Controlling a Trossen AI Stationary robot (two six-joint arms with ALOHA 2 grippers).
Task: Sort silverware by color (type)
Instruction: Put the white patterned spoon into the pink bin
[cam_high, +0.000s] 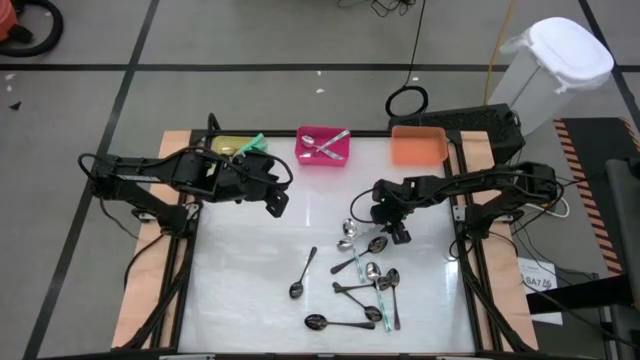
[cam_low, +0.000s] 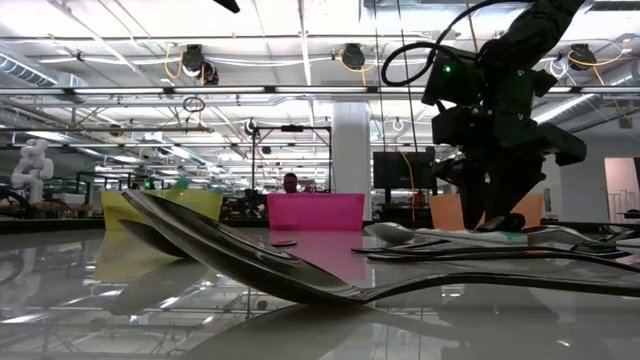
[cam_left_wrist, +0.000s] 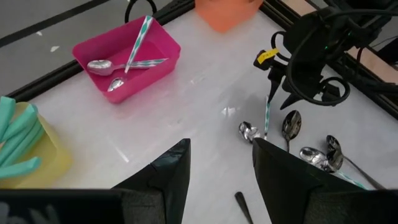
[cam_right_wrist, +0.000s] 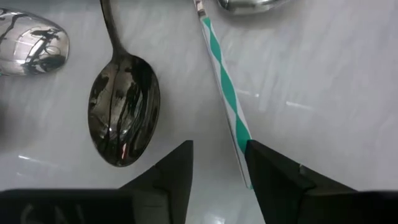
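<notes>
Overhead, the white table (cam_high: 250, 290) carries three bins along its twelve o'clock edge: a yellow bin (cam_high: 229, 146) at about eleven with teal handles sticking out, a pink bin (cam_high: 323, 146) at twelve holding two striped-handled spoons (cam_left_wrist: 127, 59), and an orange bin (cam_high: 418, 145) at about one. The loose spoons (cam_high: 365, 280) lie in a tangle toward five o'clock, dark ones and shiny ones mixed, with one dark spoon (cam_high: 303, 274) apart at six.

The right gripper (cam_high: 397, 230) is low over the table at three o'clock, at the upper edge of that tangle. Its jaws stand partly apart around the end of a spoon with a teal-and-white striped handle (cam_right_wrist: 226, 84); one finger (cam_right_wrist: 273, 177) is touching or just beside the handle, and a firm grip cannot be told. A dark spoon bowl (cam_right_wrist: 123, 111) lies just beside it.

The left gripper (cam_high: 274, 200) hangs near ten o'clock beside the yellow bin, jaws apart and empty.
</notes>
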